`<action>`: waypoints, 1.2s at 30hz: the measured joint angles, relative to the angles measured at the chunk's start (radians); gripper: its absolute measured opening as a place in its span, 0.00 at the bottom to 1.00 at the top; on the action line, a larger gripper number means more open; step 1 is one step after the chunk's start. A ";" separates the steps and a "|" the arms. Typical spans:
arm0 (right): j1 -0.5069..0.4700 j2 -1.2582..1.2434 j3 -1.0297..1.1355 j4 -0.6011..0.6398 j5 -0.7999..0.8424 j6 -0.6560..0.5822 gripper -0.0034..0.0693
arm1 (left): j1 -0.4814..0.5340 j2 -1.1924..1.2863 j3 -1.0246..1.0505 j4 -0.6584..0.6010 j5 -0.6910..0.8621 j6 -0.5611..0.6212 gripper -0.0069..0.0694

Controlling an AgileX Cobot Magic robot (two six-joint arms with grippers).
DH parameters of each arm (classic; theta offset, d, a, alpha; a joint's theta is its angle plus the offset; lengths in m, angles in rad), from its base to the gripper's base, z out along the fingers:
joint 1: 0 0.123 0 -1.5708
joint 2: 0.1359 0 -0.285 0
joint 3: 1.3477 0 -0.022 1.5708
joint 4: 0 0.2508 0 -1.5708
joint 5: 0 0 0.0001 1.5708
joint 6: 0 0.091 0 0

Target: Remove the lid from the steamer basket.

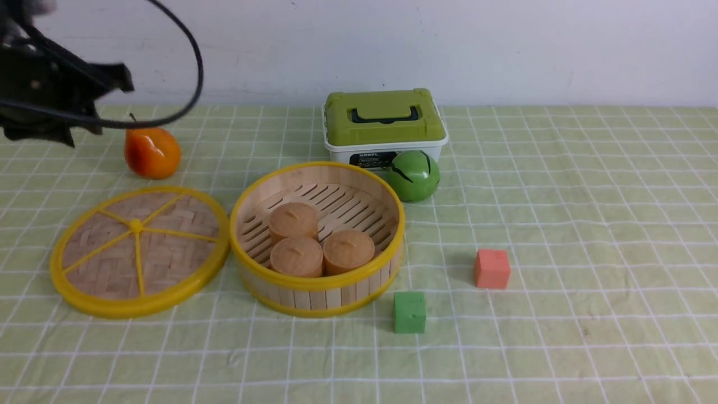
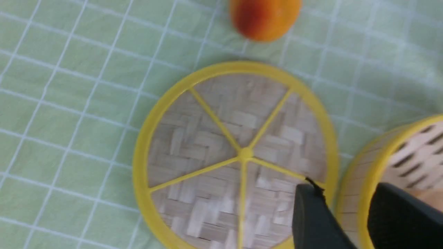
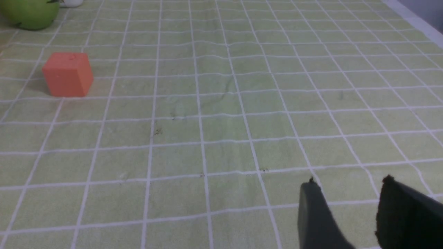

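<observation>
The lid (image 1: 140, 252), a woven bamboo disc with a yellow rim and yellow spokes, lies flat on the cloth just left of the steamer basket (image 1: 314, 289). The basket stands uncovered, with three round tan cakes (image 1: 297, 255) on its slatted floor. My left gripper (image 1: 96, 109) hangs high over the table's far left, above and behind the lid. Its jaws are apart with nothing between them. In the left wrist view this gripper (image 2: 346, 188) sits over the gap between the lid (image 2: 214, 138) and the basket (image 2: 367, 180). My right gripper (image 3: 349, 181) is open over bare cloth.
An orange-red fruit (image 1: 152, 151) lies behind the lid. A white box with a green lid (image 1: 384, 126) and a green ball (image 1: 415, 175) stand behind the basket. A green cube (image 1: 409, 312) and a red cube (image 1: 492, 269) sit to the basket's right.
</observation>
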 joint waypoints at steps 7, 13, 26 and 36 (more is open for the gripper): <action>0.000 0.000 0.000 0.000 0.000 0.000 0.38 | 0.000 -0.518 0.449 -0.107 -0.170 0.068 0.16; 0.000 0.000 0.000 0.000 0.000 0.000 0.38 | 0.000 -0.837 0.788 -0.099 -0.252 0.076 0.07; 0.000 0.001 0.000 0.000 0.000 0.000 0.38 | 0.000 -1.476 1.207 -0.080 -0.343 0.076 0.07; 0.000 0.001 0.000 0.000 0.000 0.000 0.38 | 0.000 -1.328 1.246 -0.079 -0.303 0.076 0.07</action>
